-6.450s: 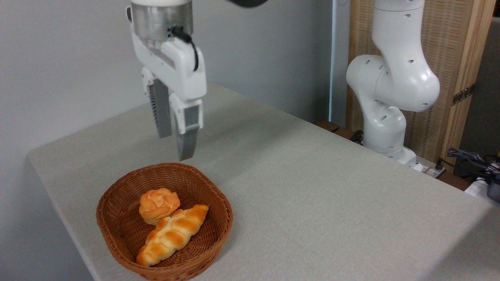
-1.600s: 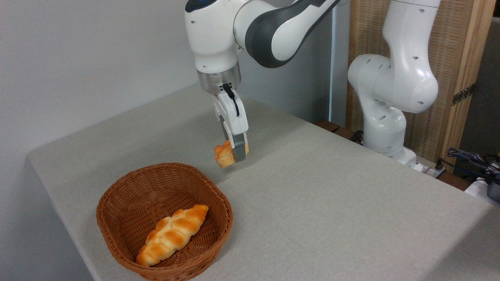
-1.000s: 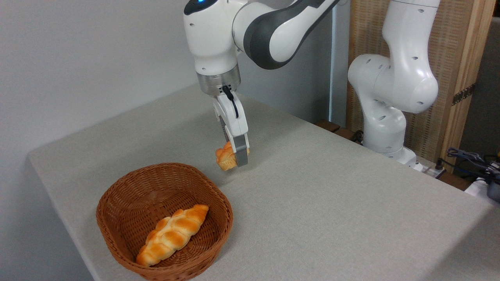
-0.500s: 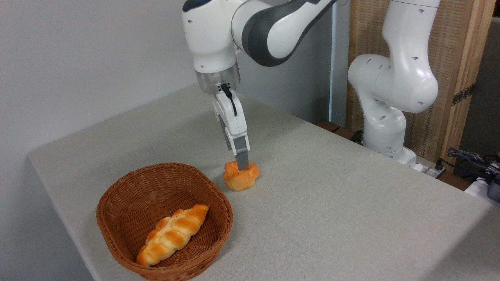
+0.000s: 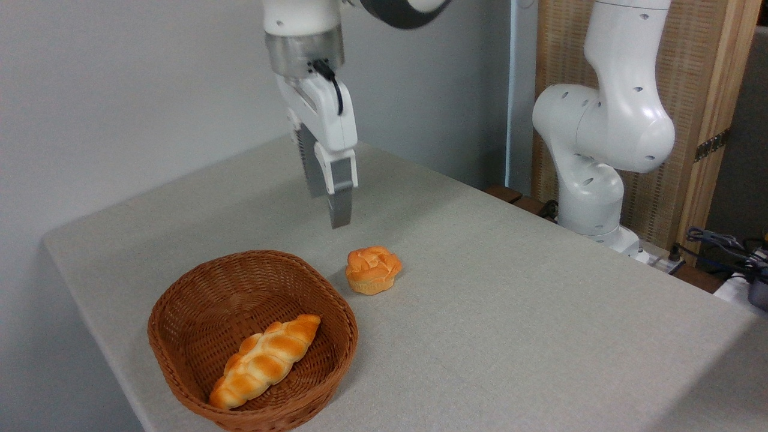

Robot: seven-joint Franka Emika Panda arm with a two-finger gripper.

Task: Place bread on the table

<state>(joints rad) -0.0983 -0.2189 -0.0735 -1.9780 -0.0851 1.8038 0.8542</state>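
The bread (image 5: 373,270), a small round orange bun with a knotted top, sits upright on the grey-beige table (image 5: 492,312), just right of the basket's far rim. My gripper (image 5: 328,207) hangs in the air above and slightly left of the bun, well apart from it. Its fingers point down with a wide gap between them and nothing held.
A brown wicker basket (image 5: 180,336) stands at the front left of the table with a long braided loaf (image 5: 265,360) lying in it. The arm's white base (image 5: 594,180) rises at the back right, with cables (image 5: 720,246) beyond the table's right edge.
The bun was let go onto the table. My gripper has since risen and shifted left, away from it.
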